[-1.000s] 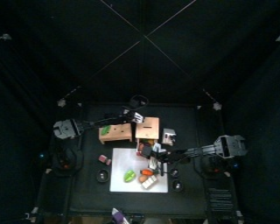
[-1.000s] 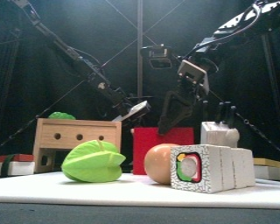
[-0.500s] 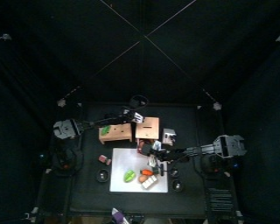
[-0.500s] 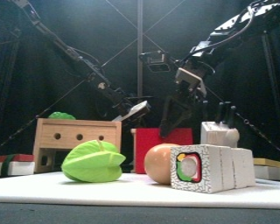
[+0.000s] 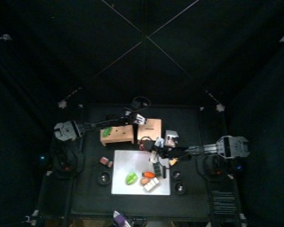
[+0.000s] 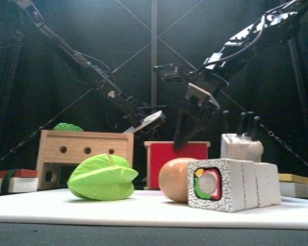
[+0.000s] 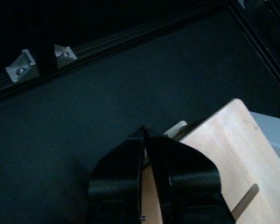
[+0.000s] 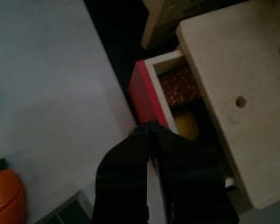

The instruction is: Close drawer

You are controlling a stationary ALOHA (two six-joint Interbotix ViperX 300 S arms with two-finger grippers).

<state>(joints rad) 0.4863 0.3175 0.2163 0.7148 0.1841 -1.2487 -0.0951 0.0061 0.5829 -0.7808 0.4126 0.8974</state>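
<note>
Clearly the drawer [image 8: 175,92] stands pulled out of the tan wooden box unit [image 5: 149,131], its red front panel [image 6: 177,161] facing the white board [image 5: 145,168] at the table's front. From the right wrist view, the drawer's inside shows a speckled brown patch and something yellow, and its red edge sits just beside the board's edge with only a thin dark strip of table between. The right gripper [image 8: 154,140] hangs over that red edge, jaws nearly together with a narrow gap, holding nothing. The left gripper [image 7: 150,144] sits at the far side of the box unit, its jaws closed onto the edge of a pale wooden panel [image 7: 224,166]. Bare black table [image 7: 95,105] spreads beyond that panel. On the board stand a green star-shaped fruit [image 6: 103,179], a sushi roll piece [image 6: 234,184] and a carrot [image 8: 7,194].
</note>
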